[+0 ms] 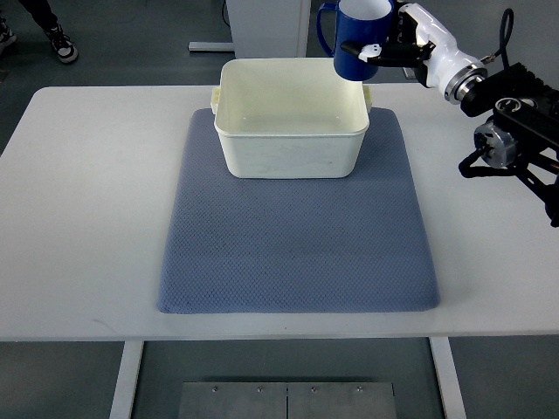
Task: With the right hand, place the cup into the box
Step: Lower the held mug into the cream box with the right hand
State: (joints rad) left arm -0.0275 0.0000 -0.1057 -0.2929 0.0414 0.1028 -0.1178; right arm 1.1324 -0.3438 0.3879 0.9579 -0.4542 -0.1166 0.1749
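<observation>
A dark blue cup [360, 37] with a handle on its left side hangs upright above the far right corner of the white box [293, 118]. My right hand [390, 48] is shut on the cup, its white and black fingers wrapped around the cup's right side, and its arm comes in from the right edge. The box sits at the far end of a blue-grey mat [297, 244] and nothing shows inside it. No left arm shows.
The mat lies on a white table [79, 218]. A person's shoe [61, 44] stands on the floor at the far left. A white post base [262, 22] rises behind the box.
</observation>
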